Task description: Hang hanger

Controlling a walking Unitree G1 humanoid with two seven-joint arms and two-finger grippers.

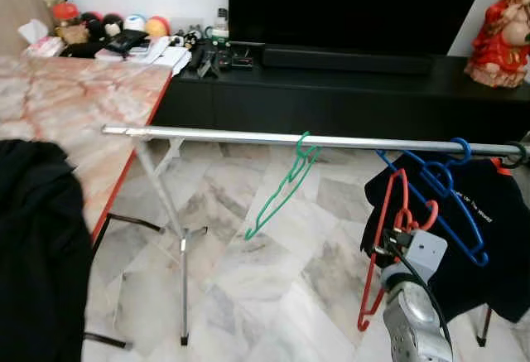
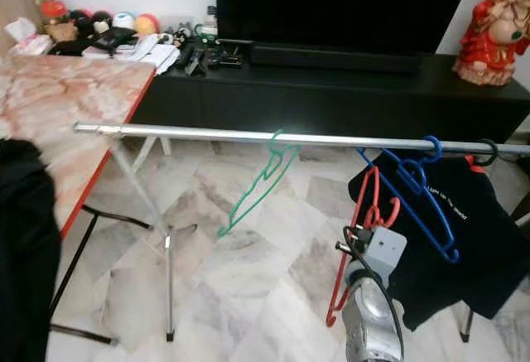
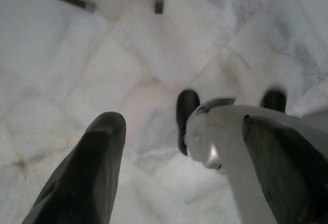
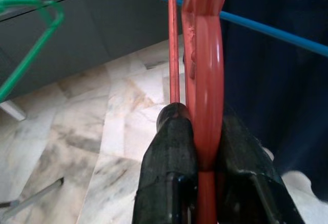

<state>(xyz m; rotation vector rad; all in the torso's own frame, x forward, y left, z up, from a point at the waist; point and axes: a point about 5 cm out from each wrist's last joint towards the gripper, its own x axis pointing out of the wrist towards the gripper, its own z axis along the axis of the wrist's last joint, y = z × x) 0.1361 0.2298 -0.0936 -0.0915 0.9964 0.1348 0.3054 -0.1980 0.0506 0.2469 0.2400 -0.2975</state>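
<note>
A red plastic hanger (image 1: 379, 242) hangs in the air below the silver rail (image 1: 232, 136), near its right end. My right gripper (image 1: 399, 231) is shut on it; in the right wrist view both black fingers (image 4: 171, 152) pinch the red hanger (image 4: 205, 70) just under its hook. On the rail hang a green hanger (image 1: 286, 184) at the middle and a blue hanger (image 1: 443, 192) to the right, beside a black T-shirt (image 1: 497, 238). My left gripper (image 3: 187, 175) hangs open over the marble floor.
A marble-topped table (image 1: 74, 101) stands at the left with a black cloth (image 1: 33, 246) on its near part. The rail's stand leg (image 1: 182, 271) rises from the floor. A black TV cabinet (image 1: 331, 97) and a red figurine (image 1: 501, 35) are behind.
</note>
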